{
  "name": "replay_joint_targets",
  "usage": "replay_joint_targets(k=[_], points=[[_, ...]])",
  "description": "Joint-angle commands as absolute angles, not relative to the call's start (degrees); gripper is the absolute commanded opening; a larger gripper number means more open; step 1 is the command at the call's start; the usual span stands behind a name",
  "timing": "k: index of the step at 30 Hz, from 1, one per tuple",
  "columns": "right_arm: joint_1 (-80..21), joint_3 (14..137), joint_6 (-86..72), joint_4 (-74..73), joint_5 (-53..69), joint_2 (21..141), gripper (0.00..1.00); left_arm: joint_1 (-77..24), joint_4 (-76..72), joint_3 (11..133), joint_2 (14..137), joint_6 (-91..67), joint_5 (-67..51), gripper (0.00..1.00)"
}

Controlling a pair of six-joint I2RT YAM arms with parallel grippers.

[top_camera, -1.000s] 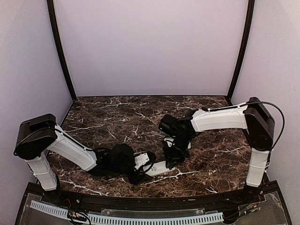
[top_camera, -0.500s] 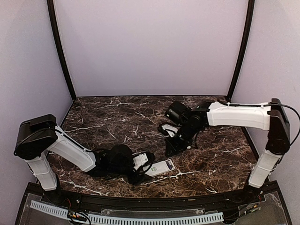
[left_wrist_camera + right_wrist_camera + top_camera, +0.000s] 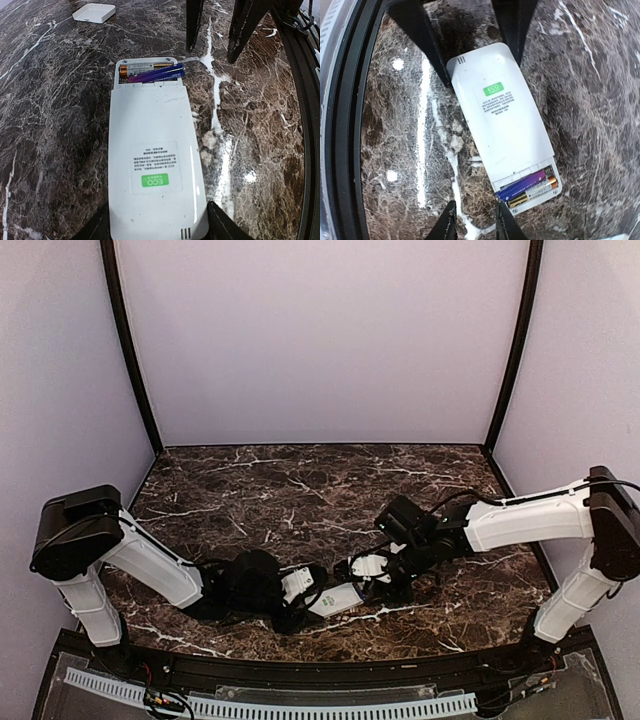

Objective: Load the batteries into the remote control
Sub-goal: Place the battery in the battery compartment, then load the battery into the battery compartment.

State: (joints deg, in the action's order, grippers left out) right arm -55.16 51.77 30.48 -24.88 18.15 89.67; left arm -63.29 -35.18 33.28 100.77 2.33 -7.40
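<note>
The white remote control (image 3: 341, 597) lies back-up on the marble, its ECO label (image 3: 156, 180) showing. Its battery bay at the far end is uncovered. A gold battery (image 3: 145, 66) lies in the bay, and a blue-purple battery (image 3: 156, 75) rests slanted on top of it. My left gripper (image 3: 159, 226) is shut on the remote's near end, one finger on each side. My right gripper (image 3: 476, 222) hangs open just beside the open bay, holding nothing. Its right finger (image 3: 506, 222) is close to the tip of the blue-purple battery (image 3: 522, 186).
A small white battery cover (image 3: 94, 12) lies flat on the marble beyond the remote, to the left in the left wrist view. The table's black front rim (image 3: 347, 125) runs close by the remote.
My right gripper lifted back from the remote, then came down low again beside its open end. The left fingers have narrowed onto the remote, which stayed in place.
</note>
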Motion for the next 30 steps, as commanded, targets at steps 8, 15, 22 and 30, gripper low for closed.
replay_joint_targets(k=[8,15,22,30], points=[[-56.77,50.11,51.46,-19.58,13.89,91.85,0.13,-63.73,-32.42,32.68,101.94,2.28,-5.76,0.66],[-57.07,48.46,51.51,-18.17,13.13,91.75,0.1,-63.73,-32.29,32.94,102.36,2.13,-5.17,0.66],[-57.49,47.67,51.61,-16.73,11.68,90.54,0.1,-63.72,-32.22,33.0,102.48,2.25,-5.46,0.65],[-57.55,47.26,51.86,-16.69,10.68,88.42,0.11,-63.72,-32.09,33.14,102.66,2.26,-5.53,0.65]])
